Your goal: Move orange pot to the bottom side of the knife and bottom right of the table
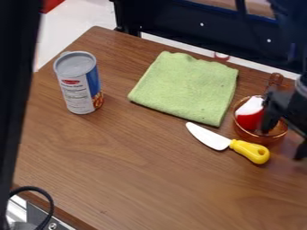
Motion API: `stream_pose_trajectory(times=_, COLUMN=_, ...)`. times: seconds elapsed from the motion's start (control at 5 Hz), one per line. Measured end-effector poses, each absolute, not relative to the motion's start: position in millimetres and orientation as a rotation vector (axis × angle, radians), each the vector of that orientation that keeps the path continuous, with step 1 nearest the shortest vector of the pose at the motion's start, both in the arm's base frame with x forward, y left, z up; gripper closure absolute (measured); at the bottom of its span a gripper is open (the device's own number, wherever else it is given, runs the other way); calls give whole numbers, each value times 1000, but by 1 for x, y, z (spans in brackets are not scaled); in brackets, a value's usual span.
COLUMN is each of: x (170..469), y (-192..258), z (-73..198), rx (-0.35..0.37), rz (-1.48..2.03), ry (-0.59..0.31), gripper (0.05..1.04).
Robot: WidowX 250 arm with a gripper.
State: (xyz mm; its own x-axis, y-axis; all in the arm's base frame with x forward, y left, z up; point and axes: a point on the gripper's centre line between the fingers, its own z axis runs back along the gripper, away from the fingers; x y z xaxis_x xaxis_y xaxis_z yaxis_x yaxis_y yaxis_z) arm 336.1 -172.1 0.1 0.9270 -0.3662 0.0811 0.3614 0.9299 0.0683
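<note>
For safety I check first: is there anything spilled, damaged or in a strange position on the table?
Nothing stands out: the can is upright, the green cloth is spread out, the knife lies near the orange pot, and no spill shows.

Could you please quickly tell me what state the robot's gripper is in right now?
Black two-finger gripper: open, its fingers apart over the right rim of the see-through orange pot.

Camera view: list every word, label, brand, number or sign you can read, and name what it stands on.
No text can be read for certain.
Can: print on a red emblem, too small to read.
Can, white panel: lines of print below it, too small to read.
Knife, green cloth: no print seen.
</note>
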Motion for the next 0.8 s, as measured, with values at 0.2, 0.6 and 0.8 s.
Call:
stream_pose_trajectory(times=0.2, x=337, y=-172, z=-8, rx=57, rz=-346, ry=-91, gripper=83)
stream_pose_trajectory(times=0.6, x=339, y=-169, z=-7, rx=63, rz=-353, ry=-96, gripper=379)
stream_pose_trajectory(times=0.8, x=341, y=-167, z=-7, rx=64, rz=-349, ry=-99, gripper=677)
